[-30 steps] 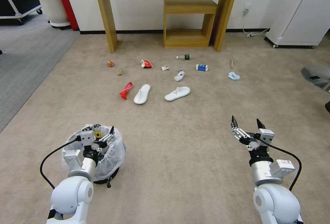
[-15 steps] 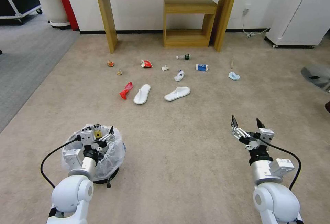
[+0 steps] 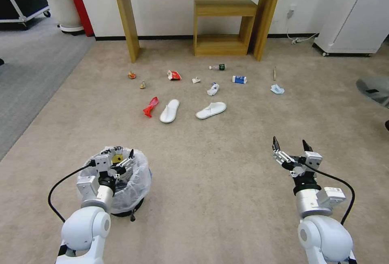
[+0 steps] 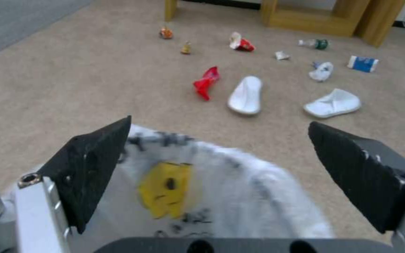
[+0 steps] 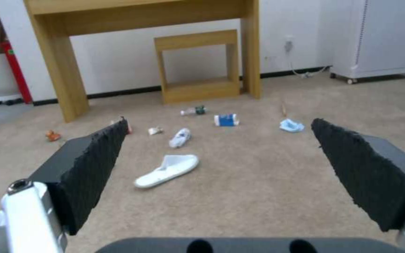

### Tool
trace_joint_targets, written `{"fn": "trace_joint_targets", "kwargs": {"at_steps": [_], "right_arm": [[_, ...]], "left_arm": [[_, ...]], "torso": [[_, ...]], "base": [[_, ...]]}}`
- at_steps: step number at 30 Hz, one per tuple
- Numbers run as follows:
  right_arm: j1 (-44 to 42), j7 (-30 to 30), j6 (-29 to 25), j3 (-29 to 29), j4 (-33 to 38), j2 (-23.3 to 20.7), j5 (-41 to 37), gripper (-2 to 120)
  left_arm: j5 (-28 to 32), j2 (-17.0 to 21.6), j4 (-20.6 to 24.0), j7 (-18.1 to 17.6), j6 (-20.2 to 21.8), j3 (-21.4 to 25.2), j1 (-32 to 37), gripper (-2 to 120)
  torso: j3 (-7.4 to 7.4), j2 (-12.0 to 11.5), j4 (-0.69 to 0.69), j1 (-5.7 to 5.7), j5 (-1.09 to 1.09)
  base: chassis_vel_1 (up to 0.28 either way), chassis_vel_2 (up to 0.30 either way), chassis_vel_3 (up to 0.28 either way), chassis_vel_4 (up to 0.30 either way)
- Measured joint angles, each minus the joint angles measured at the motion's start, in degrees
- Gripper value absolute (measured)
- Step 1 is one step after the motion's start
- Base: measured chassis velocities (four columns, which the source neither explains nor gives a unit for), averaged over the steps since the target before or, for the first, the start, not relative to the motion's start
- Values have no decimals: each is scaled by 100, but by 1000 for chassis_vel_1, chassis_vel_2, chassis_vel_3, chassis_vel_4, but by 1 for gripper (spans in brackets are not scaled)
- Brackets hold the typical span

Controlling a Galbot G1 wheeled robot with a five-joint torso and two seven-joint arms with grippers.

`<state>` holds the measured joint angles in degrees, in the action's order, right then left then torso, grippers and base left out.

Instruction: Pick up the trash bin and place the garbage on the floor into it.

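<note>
The trash bin (image 3: 133, 185), black with a crinkly white liner, stands on the beige floor (image 3: 227, 162) at my near left. My left gripper (image 3: 117, 159) hovers open over its mouth, and the liner's yellow mark (image 4: 165, 189) lies below its fingers. My right gripper (image 3: 290, 145) hangs open and holds nothing above bare carpet at the near right. The garbage lies ahead: a red bag (image 3: 150, 106), two white slippers (image 3: 169, 110) (image 3: 210, 110), a red-white wrapper (image 3: 174, 75), a bottle (image 3: 217, 67), a carton (image 3: 239, 79), a blue mask (image 3: 277, 89) and a stick (image 3: 274, 73).
A wooden desk (image 3: 125, 20) with a low wooden shelf unit (image 3: 225, 8) under it stands against the far wall. A white cabinet (image 3: 352, 12) is at the back right, grey carpet (image 3: 28, 73) at the left, and a dark round object (image 3: 375, 89) at the right edge.
The whole picture has shifted slightly to the right, so the camera has moved. Both arms hold the same pose and both grippers stay open.
</note>
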<state>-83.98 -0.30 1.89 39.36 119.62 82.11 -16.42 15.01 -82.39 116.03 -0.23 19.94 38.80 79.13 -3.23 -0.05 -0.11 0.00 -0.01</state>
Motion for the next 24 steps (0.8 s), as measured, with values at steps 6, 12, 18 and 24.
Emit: {"fn": "trace_joint_targets", "kwargs": {"at_steps": [6,12,18,24], "right_arm": [[-2,-36,-35,-3,-18,9,15,100],[-2,-45,-91,-3,-43,11,16,100],[-2,-102,-252,-5,-109,19,21,100],[12,-190,-445,-16,-184,25,16,100]], "left_arm": [[-3,-2,-14,-3,-11,5,-2,100],[-19,-14,-35,-2,-29,4,-3,100],[-38,-27,-64,-2,-43,2,-2,100],[-37,-30,-93,-2,-43,8,-22,100]], "torso": [[0,0,1,0,0],[0,0,-1,0,0],[0,0,0,0,0],[0,0,0,0,0]], "base": [[154,158,-140,-148],[126,130,-137,-137],[111,119,-119,-107],[58,63,-46,-51]]}}
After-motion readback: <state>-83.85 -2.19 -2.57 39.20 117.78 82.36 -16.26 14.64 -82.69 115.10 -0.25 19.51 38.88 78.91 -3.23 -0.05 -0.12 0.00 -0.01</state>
